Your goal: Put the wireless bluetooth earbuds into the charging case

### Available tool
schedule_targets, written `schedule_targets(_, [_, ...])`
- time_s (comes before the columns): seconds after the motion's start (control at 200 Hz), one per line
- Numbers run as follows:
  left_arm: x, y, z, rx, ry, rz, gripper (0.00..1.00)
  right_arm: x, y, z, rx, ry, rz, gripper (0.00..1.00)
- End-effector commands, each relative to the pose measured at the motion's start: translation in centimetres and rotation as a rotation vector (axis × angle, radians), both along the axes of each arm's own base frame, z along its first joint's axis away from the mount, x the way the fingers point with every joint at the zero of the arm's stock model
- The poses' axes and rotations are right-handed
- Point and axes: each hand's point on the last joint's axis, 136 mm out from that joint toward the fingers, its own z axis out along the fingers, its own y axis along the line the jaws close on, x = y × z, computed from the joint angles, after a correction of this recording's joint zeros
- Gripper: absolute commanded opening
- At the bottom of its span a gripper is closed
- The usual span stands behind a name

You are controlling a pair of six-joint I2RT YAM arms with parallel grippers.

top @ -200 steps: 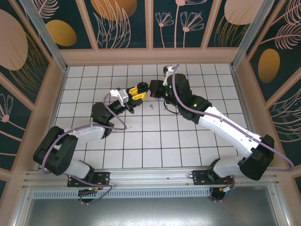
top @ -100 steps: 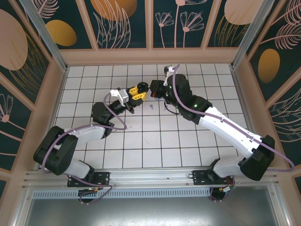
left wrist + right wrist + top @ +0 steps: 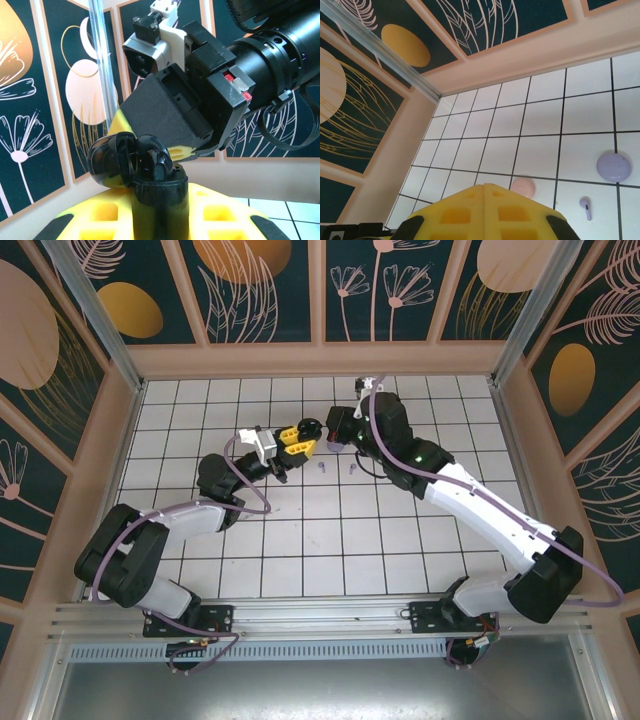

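Observation:
My left gripper (image 3: 297, 438) is shut on a black charging case (image 3: 159, 192) that stands upright between its yellow fingers (image 3: 220, 215). The case's lid (image 3: 107, 160) hangs open to the left, and a black earbud (image 3: 156, 159) sits in the mouth of the case. My right gripper (image 3: 332, 429) hovers just past the case, its yellow fingers pressed together with nothing showing between them (image 3: 485, 188). Two lilac earbuds (image 3: 322, 467) (image 3: 354, 467) lie on the white tiles below the grippers. One lilac earbud (image 3: 585, 207) also lies on the tiles in the right wrist view.
A pink disc (image 3: 523, 186) and a lilac disc (image 3: 614, 166) lie on the tiled floor (image 3: 330, 530). Peach walls (image 3: 320, 358) ring the floor. The two arms meet near the back centre, close to each other.
My right gripper has drawn back a little up and right from the case and turned, uncovering a second lilac earbud on the tiles. The left gripper still holds the case.

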Motion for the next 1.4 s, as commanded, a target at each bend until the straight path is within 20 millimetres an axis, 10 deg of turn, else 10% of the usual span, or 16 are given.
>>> schedule_targets(0.0, [-0.4,-0.4,1.0,-0.017,-0.023,-0.036,0.0,0.2,0.7,1.3,0.013,-0.025,0.037,0.04])
schedule_targets(1.391, [0.3,-0.3,0.9,-0.022,-0.007,-0.014,0.0,-3.5,0.7,1.0,-0.023,-0.02,0.026,0.02])
